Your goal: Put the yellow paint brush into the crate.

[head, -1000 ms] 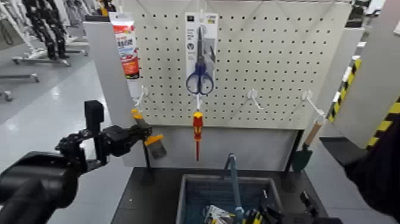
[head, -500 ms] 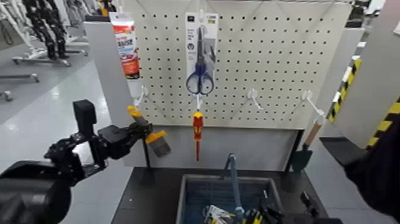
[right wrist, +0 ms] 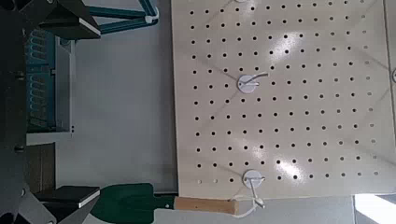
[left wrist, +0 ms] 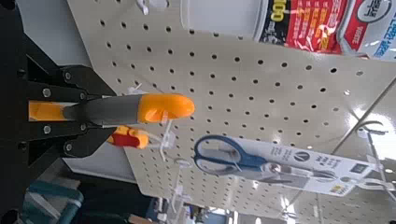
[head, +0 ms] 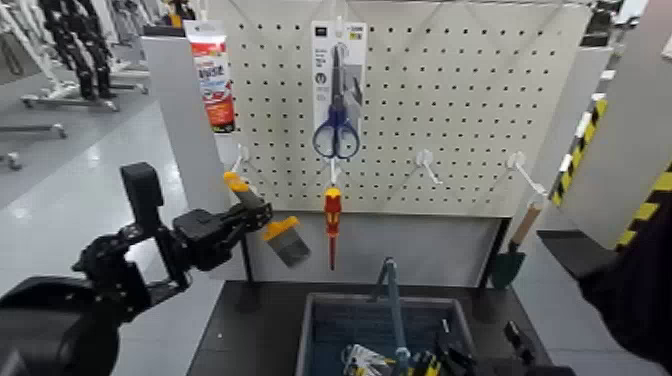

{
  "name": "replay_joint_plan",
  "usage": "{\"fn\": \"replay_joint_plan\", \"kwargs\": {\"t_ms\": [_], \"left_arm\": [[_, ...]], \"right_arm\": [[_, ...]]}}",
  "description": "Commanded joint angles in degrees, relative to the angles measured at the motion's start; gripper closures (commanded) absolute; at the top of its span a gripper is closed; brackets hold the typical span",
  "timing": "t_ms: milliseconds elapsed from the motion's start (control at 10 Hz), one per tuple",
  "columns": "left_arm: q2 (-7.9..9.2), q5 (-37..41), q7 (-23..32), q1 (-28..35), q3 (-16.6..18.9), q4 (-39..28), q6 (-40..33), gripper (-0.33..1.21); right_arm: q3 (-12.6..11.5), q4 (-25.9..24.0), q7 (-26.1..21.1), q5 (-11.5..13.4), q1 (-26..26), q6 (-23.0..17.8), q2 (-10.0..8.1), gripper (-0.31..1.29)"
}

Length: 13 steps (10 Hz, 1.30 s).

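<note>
Now the yellow paint brush [head: 265, 218] is seen gripped in the left gripper [head: 222, 226], held in the air before the pegboard [head: 450, 110], up and left of the crate [head: 325, 325]. Its clamped handle [left wrist: 117, 110] is shown close only from the left wrist. The right gripper is open; beside it a green trowel [right wrist: 131, 202] is revealed.

Crate [head: 325, 330] on dark tabletop [head: 250, 330] below pegboard [head: 450, 110].

Grey-and-yellow paint brush [head: 266, 218], blue-grey crate [head: 312, 330]
</note>
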Motion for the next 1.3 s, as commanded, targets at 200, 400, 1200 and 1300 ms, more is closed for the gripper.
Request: {"fn": "replay_joint_plan", "kwargs": {"t_ms": [200, 400, 1200, 1300], "left_arm": [[-1.16, 13.51, 0.00, 0.93, -3.79, 3.05, -0.81, 1.15], [-1.16, 18.16, -0.09, 0.93, -7.66, 9.20, -2.22, 1.15], [0.07, 20.54, 2.55, -3.11, -21.10, 21.95, 3.05, 1.15], [0.16, 20.89, 3.34, -3.29, -21.37, 22.03, 4.46, 1.13]], "right_arm": [[0.11, 0.36, 0.00, -0.01, -0.04, -0.45, 0.14, 0.12], [0.11, 0.45, 0.00, -0.01, 0.05, -0.89, 0.23, 0.12], [0.55, 1.59, 0.00, -0.71, -0.21, -2.21, 0.05, 0.12], [0.55, 1.68, 0.00, -0.71, -0.12, -2.30, 0.05, 0.12]]}}
